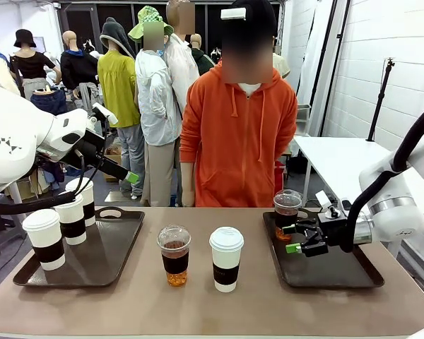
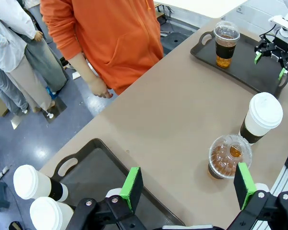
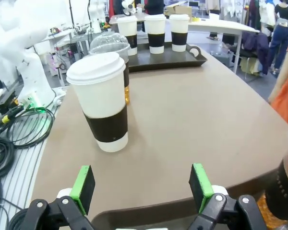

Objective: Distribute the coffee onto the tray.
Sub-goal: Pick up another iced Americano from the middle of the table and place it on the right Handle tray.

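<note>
Right claw [image 1: 290, 239] hung wide over the right tray [image 1: 339, 275], beside its clear cup [image 1: 287, 212]. Left claw [image 2: 187, 184], wide too, hovered above three paper cups [image 1: 72, 219] on the left tray [image 1: 106, 261]; two more cups [image 1: 226, 258] stood between on the bench [image 1: 219, 307]

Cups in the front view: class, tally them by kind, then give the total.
Paper cups: 4
Clear cups: 2
Total: 6

Orange-hoodied person [image 1: 238, 141]; tangled cables [image 3: 2, 143]
</note>
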